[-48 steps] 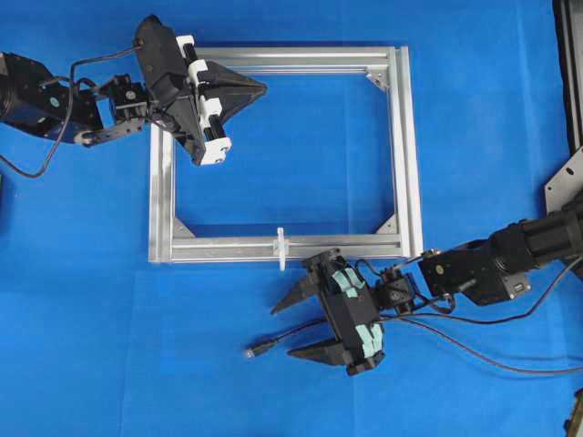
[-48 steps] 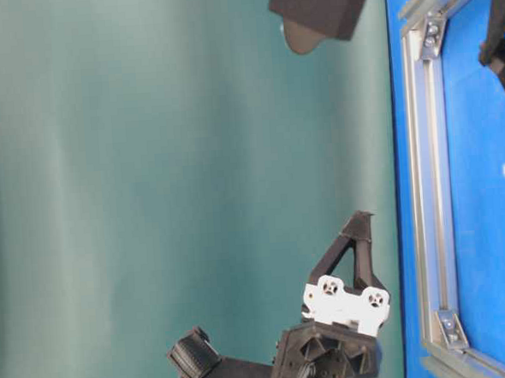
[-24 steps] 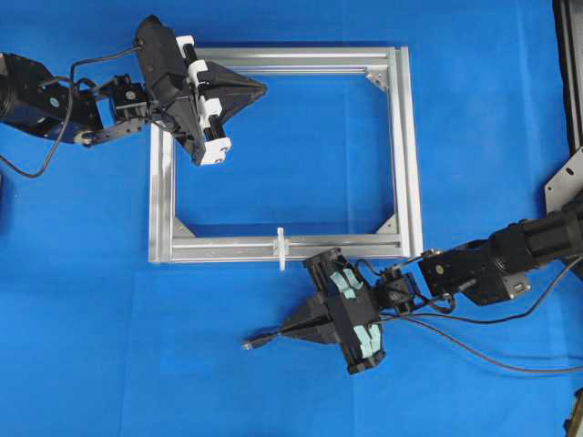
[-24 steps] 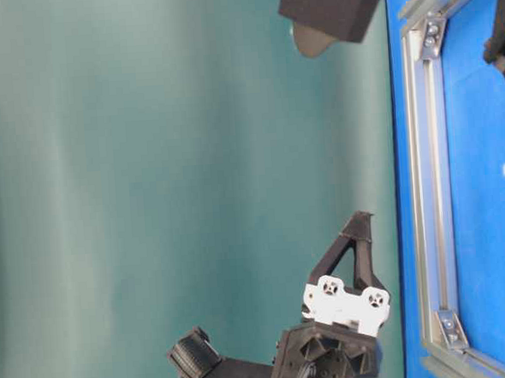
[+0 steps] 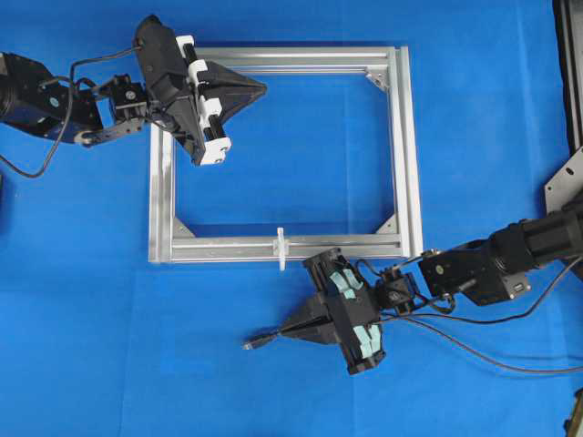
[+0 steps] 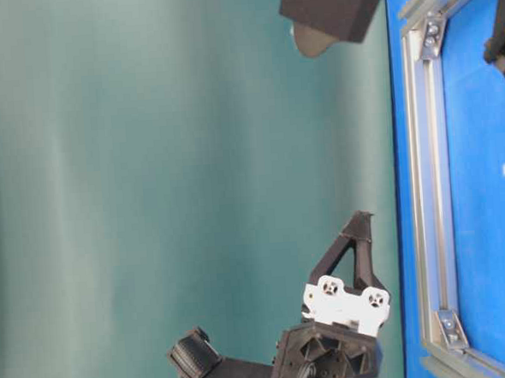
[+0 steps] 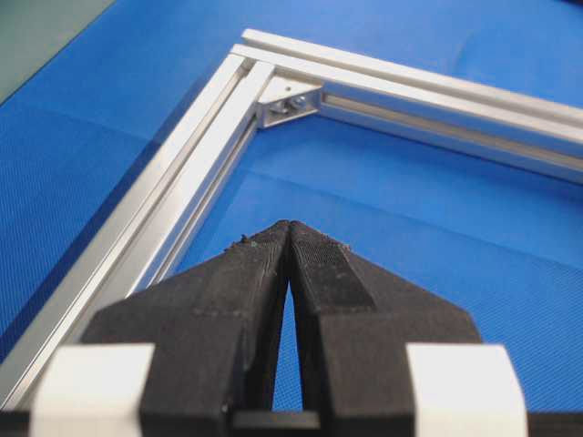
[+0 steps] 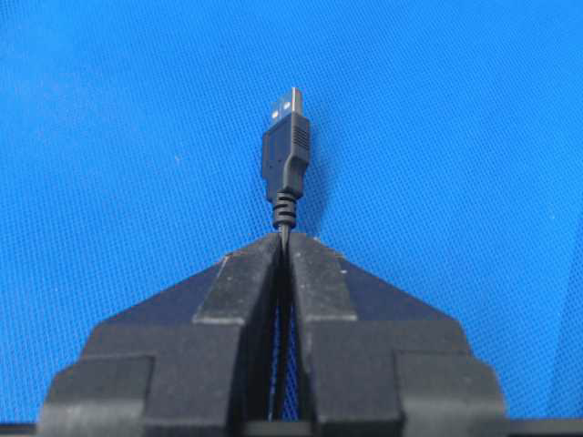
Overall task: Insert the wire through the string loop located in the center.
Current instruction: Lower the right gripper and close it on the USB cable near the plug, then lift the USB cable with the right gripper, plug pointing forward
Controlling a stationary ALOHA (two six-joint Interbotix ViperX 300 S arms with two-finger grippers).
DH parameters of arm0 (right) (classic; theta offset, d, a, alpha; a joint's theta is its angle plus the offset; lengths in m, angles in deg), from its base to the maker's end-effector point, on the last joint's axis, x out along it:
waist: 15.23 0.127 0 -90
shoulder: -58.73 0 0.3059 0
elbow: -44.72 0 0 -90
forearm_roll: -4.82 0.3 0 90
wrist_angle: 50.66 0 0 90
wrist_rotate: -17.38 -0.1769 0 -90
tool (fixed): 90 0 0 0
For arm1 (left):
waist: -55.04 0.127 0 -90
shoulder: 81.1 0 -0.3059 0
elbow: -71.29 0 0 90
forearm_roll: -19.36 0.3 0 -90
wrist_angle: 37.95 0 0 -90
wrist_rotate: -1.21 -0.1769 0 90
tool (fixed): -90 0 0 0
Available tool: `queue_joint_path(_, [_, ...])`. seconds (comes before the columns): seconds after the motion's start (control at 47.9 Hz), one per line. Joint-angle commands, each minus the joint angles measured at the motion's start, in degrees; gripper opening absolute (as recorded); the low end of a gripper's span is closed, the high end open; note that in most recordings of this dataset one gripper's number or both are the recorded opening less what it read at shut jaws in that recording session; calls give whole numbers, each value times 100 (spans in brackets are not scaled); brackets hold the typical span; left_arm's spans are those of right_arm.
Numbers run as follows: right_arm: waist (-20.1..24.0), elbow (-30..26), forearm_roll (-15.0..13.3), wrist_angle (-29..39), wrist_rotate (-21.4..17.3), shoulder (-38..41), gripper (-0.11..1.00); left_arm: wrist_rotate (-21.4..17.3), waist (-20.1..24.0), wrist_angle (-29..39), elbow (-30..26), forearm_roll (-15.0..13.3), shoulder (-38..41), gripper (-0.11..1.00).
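The wire [image 8: 286, 164] ends in a black USB-style plug with a small metal tip, and no lettering can be read on it or on anything else in view. Its cable runs straight back between the closed fingers of the right gripper [image 8: 283, 238], which pinch it just behind the plug's ribbed collar, so the plug sticks out ahead of the fingertips over the blue mat [image 5: 82, 300]. From overhead the plug [image 5: 251, 345] points left, with the right gripper [image 5: 284, 333] just behind it, below the lower rail of the aluminium frame [image 5: 410, 155]. The string loop [image 5: 281, 248] stands upright on that lower rail near its middle, up and slightly right of the plug, near it but apart from it. A second ago the right gripper's fingers were spread wide on either side of the cable; now they are clamped on it, and the plug lies about where it did. The left gripper [image 5: 259, 88] is closed on nothing, fingertips pressed together, over the frame's upper left corner, unchanged from before. In the table-level view the wire cannot be made out, but the white tip of the loop shows at the right edge.
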Motion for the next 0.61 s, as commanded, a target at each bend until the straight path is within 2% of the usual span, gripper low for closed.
queue_joint_path(0.0, [9, -79, -9, 62, 9, -237, -1, -9, -9, -26, -44, 18, -185, 0])
queue_joint_path(0.397, [26, -211, -18, 1371, 0, -1151, -1, -9, -9, -35, -70, 18, -185, 0])
queue_joint_path(0.585, [44, -237, -18, 1723, 9, -1547, -1, -9, -9, -26, -70, 18, -185, 0])
